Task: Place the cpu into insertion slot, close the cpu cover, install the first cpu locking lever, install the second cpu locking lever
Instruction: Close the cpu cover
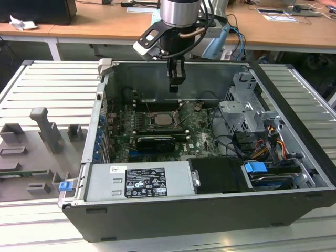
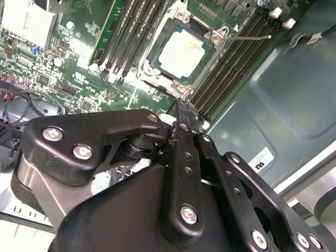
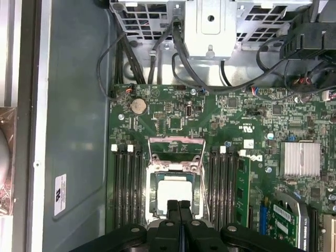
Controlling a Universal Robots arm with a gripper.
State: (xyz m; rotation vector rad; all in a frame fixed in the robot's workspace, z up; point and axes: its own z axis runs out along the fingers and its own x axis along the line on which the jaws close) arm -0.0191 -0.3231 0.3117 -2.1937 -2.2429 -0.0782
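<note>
Starting at the exterior view's left, meeting first some grey moulded fixtures (image 1: 44, 134) on the slatted metal table (image 1: 52, 84), well apart from the work. Next, reaching the open computer case (image 1: 157, 226), with a small blue clip (image 1: 65, 185) at its near corner and the power supply box (image 1: 136, 181) along its near wall.

Further in, finding the green motherboard (image 1: 202, 139) and on it the cpu (image 1: 161, 118), lying flat inside the insertion slot (image 2: 152, 70), pale metal top upward. Seeing in the first wrist view the cpu cover (image 3: 176, 149) swung up and back, not resting on the chip. Noting in the second wrist view a thin metal lever (image 2: 247, 38), reaching out from a corner of the slot across the long black memory slots (image 2: 231, 63).

Above the board, finding the gripper (image 1: 177, 86), near the slot but apart from it. Fingers (image 3: 172, 207) pressed together, with nothing between them.

Ending at the exterior view's right with the grey drive cage (image 1: 244, 113), a bundle of orange and yellow cables (image 1: 273, 139) and a blue connector (image 1: 255, 169).
</note>
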